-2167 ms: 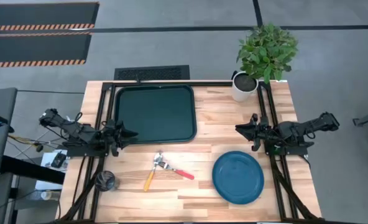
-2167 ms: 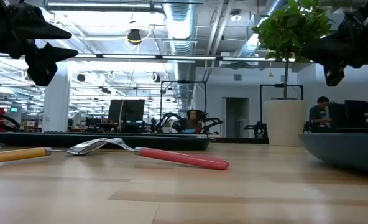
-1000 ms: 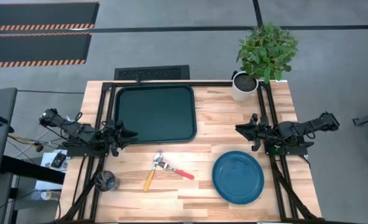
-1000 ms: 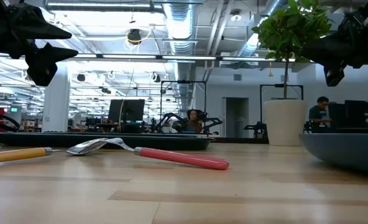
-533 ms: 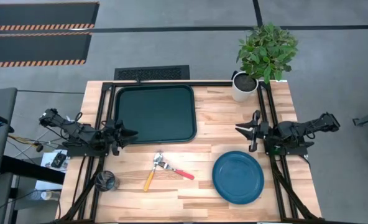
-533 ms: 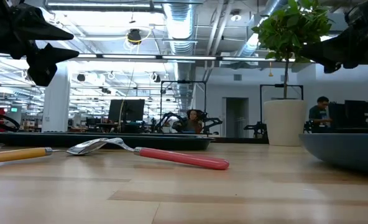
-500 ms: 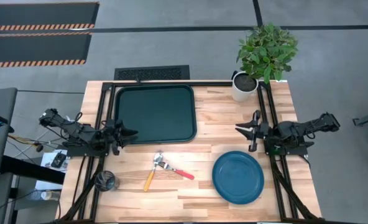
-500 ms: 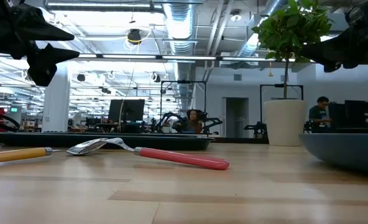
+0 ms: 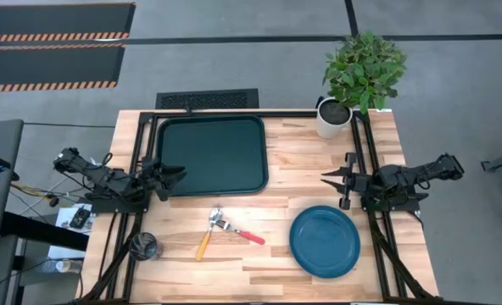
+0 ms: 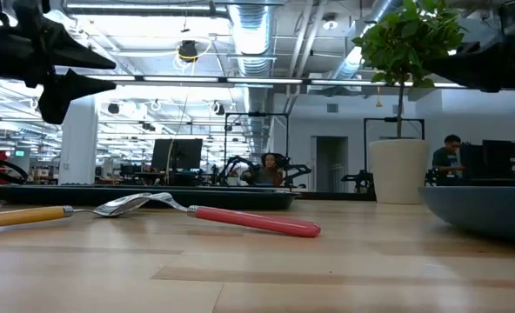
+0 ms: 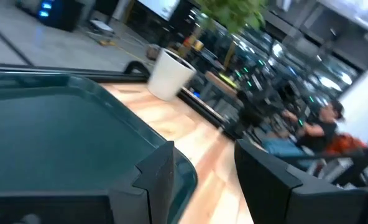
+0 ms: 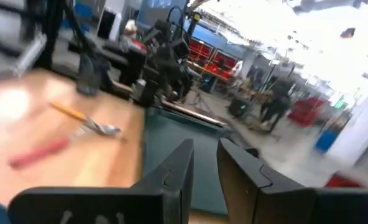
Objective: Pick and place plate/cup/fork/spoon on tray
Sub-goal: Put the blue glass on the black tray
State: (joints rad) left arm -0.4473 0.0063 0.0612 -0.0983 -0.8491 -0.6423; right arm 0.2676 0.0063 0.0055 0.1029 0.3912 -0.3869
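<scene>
The dark green tray (image 9: 213, 155) lies at the table's far left. The teal-blue plate (image 9: 324, 241) lies near right. The fork (image 9: 249, 235), red-handled, and the spoon (image 9: 203, 246), orange-handled, lie flat at the near middle, and their metal heads meet (image 9: 217, 223). The cup (image 9: 145, 246) stands at the near left edge. My left gripper (image 9: 180, 173) is open and empty, above the tray's left rim (image 11: 171, 162). My right gripper (image 9: 325, 177) is empty and hovers beyond the plate's far edge. Its fingers stand a narrow gap apart in the right wrist view (image 12: 206, 165).
A white pot with a green plant (image 9: 334, 117) stands at the far right corner. Dark frame rails run along the table's left and right edges (image 9: 363, 144). Bare wood lies between the tray and the plate. People and desks show in the room beyond (image 10: 449, 152).
My right gripper has turned about its wrist; in the low view it now sits higher at the picture's edge. My left gripper has swung slightly toward the tray's far side. The plate, cup, fork, spoon and tray have not moved.
</scene>
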